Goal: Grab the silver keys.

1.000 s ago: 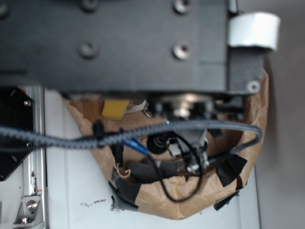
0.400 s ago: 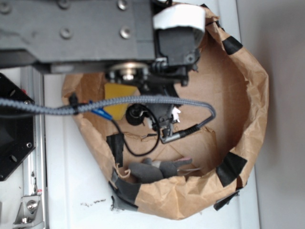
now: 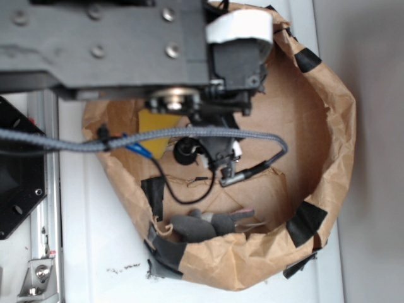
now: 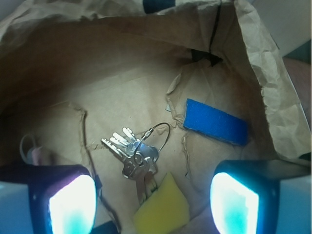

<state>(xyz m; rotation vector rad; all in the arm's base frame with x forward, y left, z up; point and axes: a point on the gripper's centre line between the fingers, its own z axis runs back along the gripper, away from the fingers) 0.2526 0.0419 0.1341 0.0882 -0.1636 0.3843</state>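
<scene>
Your jaws stand wide apart, the gripper (image 4: 153, 204) holding nothing. The silver keys (image 4: 135, 156) lie on the brown paper bag's (image 4: 87, 63) floor, between and above the fingers (image 4: 72, 202), touching the yellow sponge (image 4: 163, 212), near the blue strip (image 4: 215, 122).

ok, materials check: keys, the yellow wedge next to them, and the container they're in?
Silver keys: metal, shiny, by the bright glints, with a thin wire loop on the ring. Yellow sponge: looks like soft matte foam, though only a corner shows. Container: brown paper bag, matte and creased, patched with black tape in the exterior view. The gripper hangs open above them.
</scene>
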